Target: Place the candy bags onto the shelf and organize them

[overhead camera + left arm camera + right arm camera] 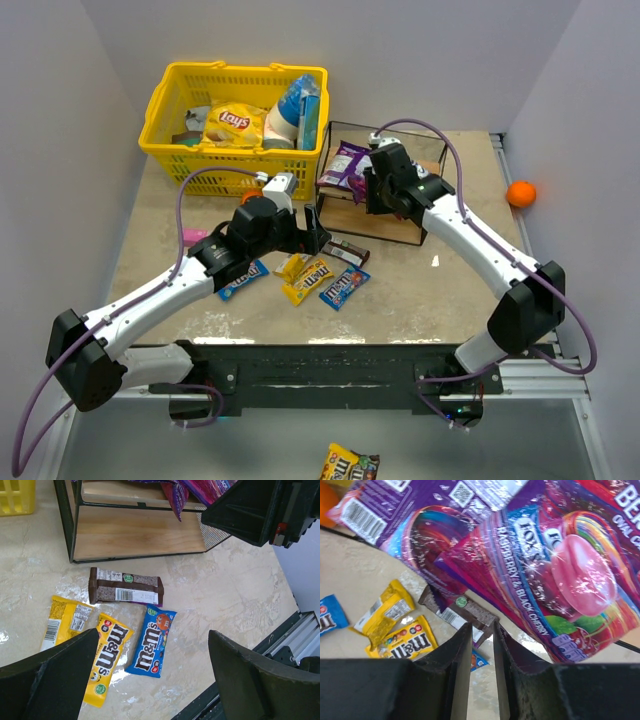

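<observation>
"Lays" on chip bag (232,123) — "m&m's" on yellow packet (107,657) and blue packet (151,642) — "RASPBERRY & BLACK CHERRY" on purple bag (560,565).

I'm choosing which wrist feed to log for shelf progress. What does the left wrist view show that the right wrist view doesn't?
Only the left wrist view: the shelf's lower wooden board, a corner of the yellow basket, and a blue M&M's packet in full. Only the right wrist view: the purple bags, close enough to read "Raspberry & Black Cherry". Both: the brown packet and the yellow M&M's packets lying on the table.
</observation>
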`<state>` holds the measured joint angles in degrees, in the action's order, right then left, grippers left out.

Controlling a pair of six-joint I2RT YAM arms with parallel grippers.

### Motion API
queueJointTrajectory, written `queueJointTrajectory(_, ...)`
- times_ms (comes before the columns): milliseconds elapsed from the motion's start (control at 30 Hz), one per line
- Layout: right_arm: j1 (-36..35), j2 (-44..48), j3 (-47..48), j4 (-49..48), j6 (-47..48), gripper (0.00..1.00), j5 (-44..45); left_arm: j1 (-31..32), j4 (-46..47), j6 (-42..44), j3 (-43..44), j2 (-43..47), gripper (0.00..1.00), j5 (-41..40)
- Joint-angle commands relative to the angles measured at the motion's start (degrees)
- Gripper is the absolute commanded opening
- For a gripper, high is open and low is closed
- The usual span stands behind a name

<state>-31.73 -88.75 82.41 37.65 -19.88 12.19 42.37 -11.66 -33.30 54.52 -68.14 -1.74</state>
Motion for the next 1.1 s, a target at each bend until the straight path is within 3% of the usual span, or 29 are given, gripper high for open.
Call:
queueJointTrajectory(0,0.3,1.5,-0.2,-0.5,-3.2,0.27,9.2,-0.4,1.6,1.0,0.9,0.1,0.96,0.2)
queueJointTrajectory(200,2.4,0.5,1.3,2.4,-3.8,0.27,14.3,-0.4,2.2,0.7,0.3,-0.2,0.96,0.7)
queueJointTrajectory(500,7.6,3.3,0.2,2.0,-3.5,0.28,13.2,-0.4,2.5,0.6,0.1,-0.5,0.96,0.8)
queueJointTrajectory(600,7.5,5.0,-0.2,1.3,-3.1,0.29,9.9,-0.4,2.7,0.5,0.2,-0.7,0.96,0.8)
queueJointTrajectory(733,6.8,7.8,-1.3,-3.2,-2.3,0.36,-1.1,-0.4,2.4,0.6,0.6,-0.7,0.96,0.8)
queueJointTrajectory(867,5.3,8.1,-0.2,-8.2,-2.4,0.36,-6.0,-0.4,1.5,0.8,1.3,-0.5,0.96,0.2)
queueJointTrajectory(1067,3.5,1.3,3.7,-14.9,-1.2,0.29,-10.5,-0.4,-0.2,0.7,2.1,1.0,0.96,-2.4)
